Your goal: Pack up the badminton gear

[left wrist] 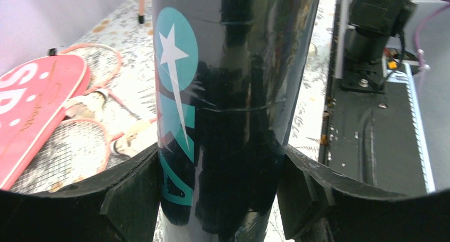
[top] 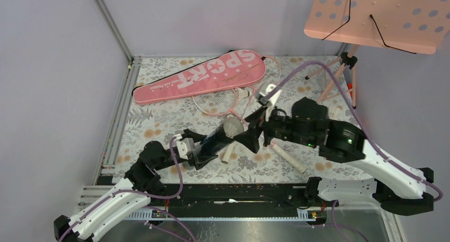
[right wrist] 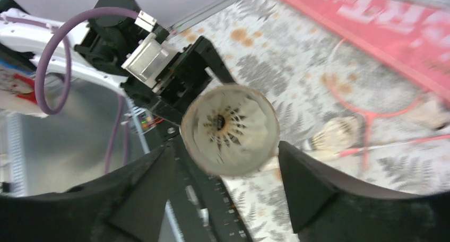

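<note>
Black glossy tube (left wrist: 233, 120) w/ teal star print is clamped in the left gripper (left wrist: 220, 191); both fingers (left wrist: 132, 194) press against its sides. From the top cam the tube sits slanted over the middle of the tabletop (top: 154, 120), a grey floral surface. Its open end points up-right twd the right gripper (right wrist: 225, 152). The tube is lifted off the tabletop.

Small white feather shuttlecock (right wrist: 231, 130) sits at the tube's mouth, skirt facing the right wrist cam. How deep it's in, can't tell. Right gripper's fingers (right wrist: 313, 189) stand apart, one each side of that shuttlecock. Neither is plainly touching it, so nothing is held.

Long pink racket bag (top: 201, 77) marked "SPORT" lies flat at the back-left, running diagonally. Two thin pink-framed rackets (top: 217, 103) lie just in front of it, heads apart & touching the bag's wide end. One pale handle (top: 289, 158) lies beside the right arm; the other ends nr the tube.

Two loose shuttlecocks (right wrist: 337, 133) lie on/nr the racket heads, one close to the bag.

Pink perforated music stand (top: 379, 14) on tripod legs stands back-right, apart from the gear.
</note>
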You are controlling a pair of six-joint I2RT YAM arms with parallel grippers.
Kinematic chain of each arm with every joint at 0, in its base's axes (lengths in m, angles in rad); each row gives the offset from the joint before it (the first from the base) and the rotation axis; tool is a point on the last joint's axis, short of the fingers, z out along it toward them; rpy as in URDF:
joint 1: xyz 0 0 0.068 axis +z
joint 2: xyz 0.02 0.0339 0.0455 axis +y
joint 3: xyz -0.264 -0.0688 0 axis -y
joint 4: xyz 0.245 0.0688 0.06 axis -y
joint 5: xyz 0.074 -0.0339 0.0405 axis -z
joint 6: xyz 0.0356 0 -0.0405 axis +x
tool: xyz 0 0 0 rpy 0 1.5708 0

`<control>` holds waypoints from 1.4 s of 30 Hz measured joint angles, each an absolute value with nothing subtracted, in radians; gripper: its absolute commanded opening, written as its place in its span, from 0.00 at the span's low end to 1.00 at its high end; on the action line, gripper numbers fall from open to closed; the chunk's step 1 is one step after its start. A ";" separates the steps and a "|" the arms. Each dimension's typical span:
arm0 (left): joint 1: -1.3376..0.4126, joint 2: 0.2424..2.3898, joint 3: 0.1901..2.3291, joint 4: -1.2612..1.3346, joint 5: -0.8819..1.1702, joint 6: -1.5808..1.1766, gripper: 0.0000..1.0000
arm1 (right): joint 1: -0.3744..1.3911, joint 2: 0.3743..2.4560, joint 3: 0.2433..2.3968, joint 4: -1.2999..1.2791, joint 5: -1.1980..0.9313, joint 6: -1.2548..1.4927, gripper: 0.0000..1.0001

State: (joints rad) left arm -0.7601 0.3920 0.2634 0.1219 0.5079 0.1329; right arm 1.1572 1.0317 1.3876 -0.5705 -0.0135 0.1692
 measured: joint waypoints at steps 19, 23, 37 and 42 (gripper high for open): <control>-0.759 0.458 0.308 0.130 -0.139 0.022 0.33 | 0.821 0.945 1.213 -0.490 0.312 0.103 1.00; -0.759 0.410 0.308 0.130 -0.220 -0.001 0.34 | 0.723 1.171 1.212 -0.448 0.118 0.088 0.99; -0.759 0.402 0.307 0.150 -0.343 -0.019 0.36 | 0.661 1.861 1.475 -0.443 -0.392 0.049 0.81; -0.759 0.424 0.307 0.149 -0.343 -0.020 0.36 | 0.661 1.913 1.486 -0.448 -0.410 0.048 0.77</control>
State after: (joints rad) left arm -0.7589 0.4236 0.3069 0.1486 -0.3428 -0.0196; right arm 0.6609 1.9133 1.4857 -0.4484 -0.4099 0.0483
